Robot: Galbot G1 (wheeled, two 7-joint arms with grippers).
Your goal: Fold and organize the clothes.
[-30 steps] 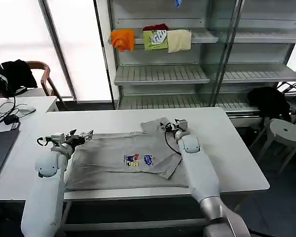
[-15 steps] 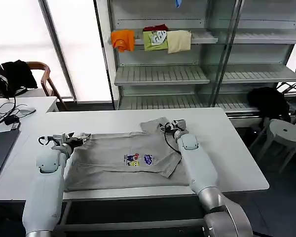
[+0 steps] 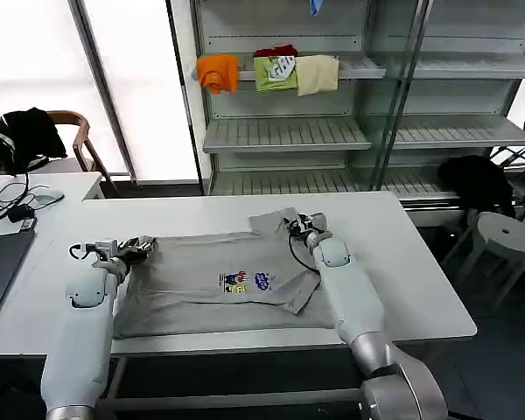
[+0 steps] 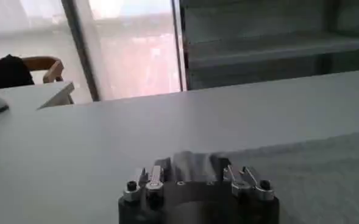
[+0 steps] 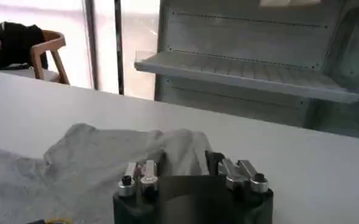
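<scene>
One grey shirt (image 3: 223,284) lies spread on the white table (image 3: 402,262), its small coloured print facing up and its right sleeve folded in over the body. Two claws work it. The left claw (image 3: 143,247) sits at the shirt's left far corner, pinched shut on a bunched bit of cloth. The right claw (image 3: 303,224) sits at the far right corner, clamped on the fabric there. Beyond the table, three garments, orange (image 3: 218,72), green (image 3: 276,71) and cream (image 3: 318,73), hang over a shelf (image 3: 367,66).
</scene>
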